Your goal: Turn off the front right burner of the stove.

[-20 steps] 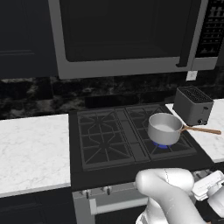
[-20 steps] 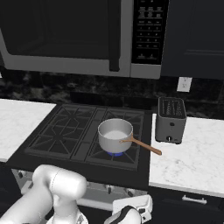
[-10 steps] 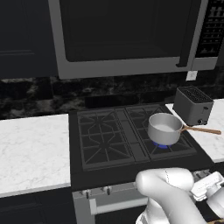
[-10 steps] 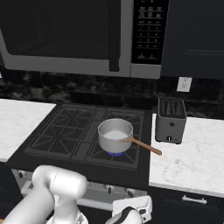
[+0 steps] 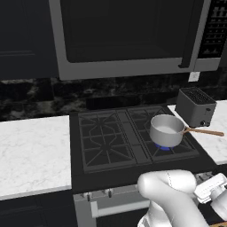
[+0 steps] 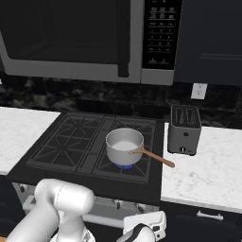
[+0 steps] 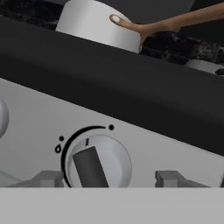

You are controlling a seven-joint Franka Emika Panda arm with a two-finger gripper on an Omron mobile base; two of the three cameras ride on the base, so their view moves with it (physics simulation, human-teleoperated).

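The stove is a wide black gas range with cast-iron grates. On its front right burner a blue flame burns under a steel saucepan with a wooden handle. In the hand view a round steel knob with a dark bar sits on the stove's steel front, close ahead. My gripper is open, one fingertip on each side of this knob, neither one touching it.
A steel toaster stands on the white marble counter right of the stove. A grey-framed microwave hangs above. Another knob's edge shows at the left. The oven's bar handle runs below the knobs.
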